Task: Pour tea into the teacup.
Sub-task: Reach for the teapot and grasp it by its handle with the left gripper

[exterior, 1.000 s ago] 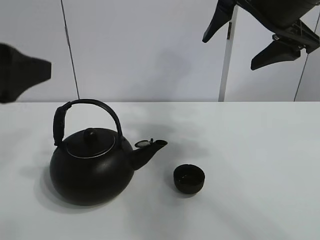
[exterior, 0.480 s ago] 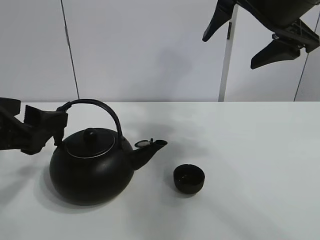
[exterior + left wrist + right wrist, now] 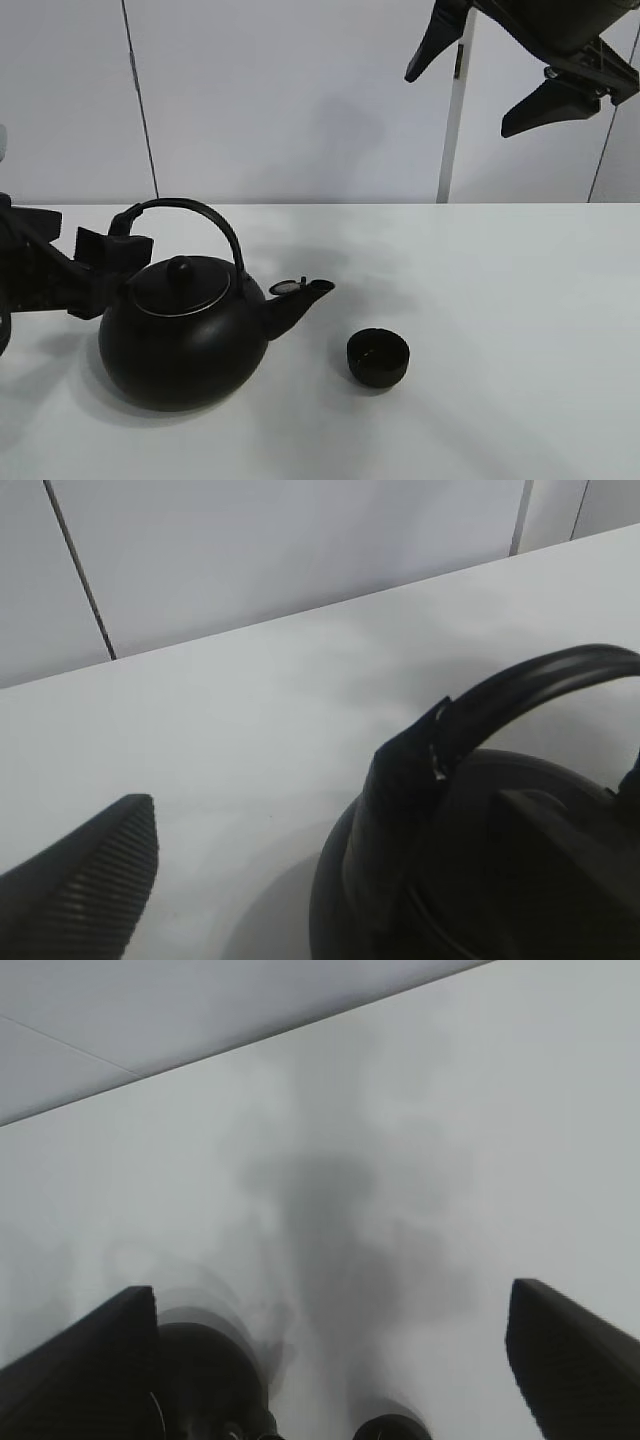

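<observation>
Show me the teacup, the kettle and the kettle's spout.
teacup (image 3: 378,358), exterior high view, near rim.
kettle (image 3: 185,340), exterior high view, middle of its round body.
kettle spout (image 3: 292,306), exterior high view, halfway along it.

gripper (image 3: 330,1288) spread wide above kettle (image 3: 205,1375) and teacup (image 3: 390,1428).

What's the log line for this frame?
phase: pre-grasp | left end effector: open, at kettle handle | right end effector: open, raised | teacup: upright, apart from spout | tea: no stream seen
</observation>
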`<state>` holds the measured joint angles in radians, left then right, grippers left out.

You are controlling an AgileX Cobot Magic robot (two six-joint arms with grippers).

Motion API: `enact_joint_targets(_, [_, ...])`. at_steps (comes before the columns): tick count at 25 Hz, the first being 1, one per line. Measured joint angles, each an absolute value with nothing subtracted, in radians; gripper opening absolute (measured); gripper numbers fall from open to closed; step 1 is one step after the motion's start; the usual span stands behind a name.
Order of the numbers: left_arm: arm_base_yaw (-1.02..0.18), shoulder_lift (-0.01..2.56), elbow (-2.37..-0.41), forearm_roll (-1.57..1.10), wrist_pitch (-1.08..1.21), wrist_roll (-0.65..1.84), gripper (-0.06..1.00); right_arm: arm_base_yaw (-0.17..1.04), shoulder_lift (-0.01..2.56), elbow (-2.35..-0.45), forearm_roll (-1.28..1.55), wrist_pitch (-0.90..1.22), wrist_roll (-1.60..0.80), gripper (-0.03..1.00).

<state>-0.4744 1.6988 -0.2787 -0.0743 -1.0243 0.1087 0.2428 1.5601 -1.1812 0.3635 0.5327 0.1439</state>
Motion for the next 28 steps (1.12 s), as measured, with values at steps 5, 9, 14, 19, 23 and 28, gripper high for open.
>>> enact_joint_targets(5, [-0.474,1.714,-0.309,-0.072,-1.025,0.109,0.63,0.243,1.56,-1.181,0.363,0.533,0.145,0.65])
enact_joint_targets(9, [-0.474,1.719,-0.326,-0.072,-1.02,0.109,0.63,0.243,1.56,-1.181,0.363,0.532,0.145,0.65])
enact_joint_targets(14, [-0.474,1.719,-0.332,-0.068,-0.987,0.109,0.63,0.243,1.56,-1.181,0.363,0.532,0.145,0.65])
enact_joint_targets(19, [-0.463,1.763,-0.341,-0.057,-0.997,0.109,0.63,0.243,1.56,-1.181,0.363,0.532,0.145,0.65])
enact_joint_targets(23, [-0.457,1.788,-0.344,-0.049,-1.016,0.109,0.63,0.243,1.56,-1.181,0.363,0.532,0.145,0.65])
enact_joint_targets(28, [-0.422,1.79,-0.371,-0.022,-1.018,0.11,0.63,0.243,1.56,-1.181,0.363,0.532,0.145,0.65])
